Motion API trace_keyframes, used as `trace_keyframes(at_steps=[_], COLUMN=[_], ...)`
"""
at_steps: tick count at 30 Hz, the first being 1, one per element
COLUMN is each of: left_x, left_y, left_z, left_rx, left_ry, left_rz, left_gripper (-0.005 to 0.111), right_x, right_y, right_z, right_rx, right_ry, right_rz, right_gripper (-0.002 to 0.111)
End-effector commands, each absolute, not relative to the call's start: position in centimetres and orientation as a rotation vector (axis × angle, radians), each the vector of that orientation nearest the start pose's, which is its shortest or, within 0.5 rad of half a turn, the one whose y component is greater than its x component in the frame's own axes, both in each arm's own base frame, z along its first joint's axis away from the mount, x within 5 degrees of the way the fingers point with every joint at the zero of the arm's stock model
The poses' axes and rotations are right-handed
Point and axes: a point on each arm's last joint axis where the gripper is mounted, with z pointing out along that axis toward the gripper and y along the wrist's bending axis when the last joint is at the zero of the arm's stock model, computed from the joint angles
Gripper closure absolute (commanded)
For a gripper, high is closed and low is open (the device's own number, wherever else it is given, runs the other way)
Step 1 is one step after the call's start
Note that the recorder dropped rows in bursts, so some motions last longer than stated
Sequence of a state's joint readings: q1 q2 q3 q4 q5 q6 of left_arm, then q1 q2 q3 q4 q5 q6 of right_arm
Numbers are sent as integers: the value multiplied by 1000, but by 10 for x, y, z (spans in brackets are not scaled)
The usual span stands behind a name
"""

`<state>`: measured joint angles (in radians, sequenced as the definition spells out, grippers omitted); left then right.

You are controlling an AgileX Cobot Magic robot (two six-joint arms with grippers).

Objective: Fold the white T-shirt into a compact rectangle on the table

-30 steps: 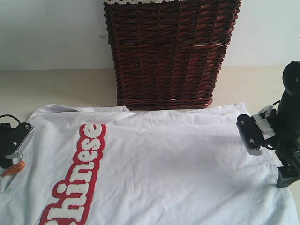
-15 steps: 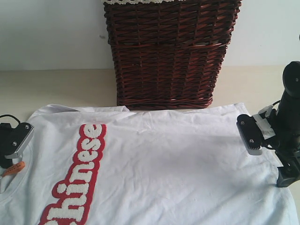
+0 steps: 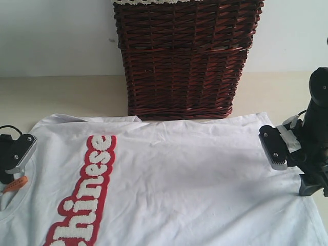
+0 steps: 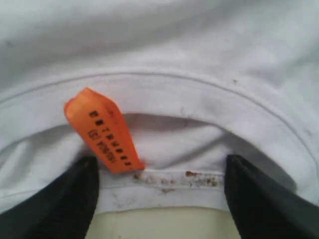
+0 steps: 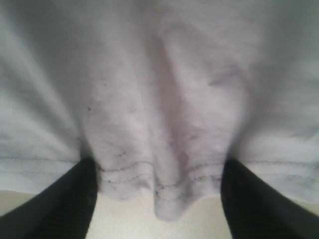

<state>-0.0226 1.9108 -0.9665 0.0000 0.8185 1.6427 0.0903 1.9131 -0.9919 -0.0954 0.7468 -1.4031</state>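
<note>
My L gripper (image 4: 160, 172) gapes wide astride the white T-shirt (image 3: 179, 174) collar (image 4: 164, 94) by the orange tag (image 4: 102, 132); R gripper (image 5: 154, 174) fingers apart, hem (image 5: 164, 191) bunched btwn.

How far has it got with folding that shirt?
Barely started. The white T-shirt lies spread flat on the table, no fold made. In hand: the left gripper straddles the collar, the right gripper the bunched hem. Every fold is left.

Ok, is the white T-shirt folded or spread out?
Spread out: the white T-shirt lies flat across the table, lettering exposed, body not folded over.
</note>
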Motion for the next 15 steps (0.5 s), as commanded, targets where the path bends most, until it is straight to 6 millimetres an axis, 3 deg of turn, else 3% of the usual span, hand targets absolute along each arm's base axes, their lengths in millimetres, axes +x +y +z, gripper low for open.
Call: trace_keyframes(at_steps=[1, 9, 15], left_x=[302, 302, 302], left_y=[-7, -7, -7], left_z=[93, 93, 93], left_rx=[-2261, -2261, -2261], left_ry=[-2071, -2071, -2071], left_rz=[134, 134, 134], left_gripper=[37, 37, 37], right_x=[319, 319, 319], right_y=[21, 21, 22], right_z=[112, 112, 112], right_rx=[-2245, -2242, -2195], right_ry=[2226, 2229, 2259], right_rz=[-114, -114, -109], right_gripper=[67, 104, 108])
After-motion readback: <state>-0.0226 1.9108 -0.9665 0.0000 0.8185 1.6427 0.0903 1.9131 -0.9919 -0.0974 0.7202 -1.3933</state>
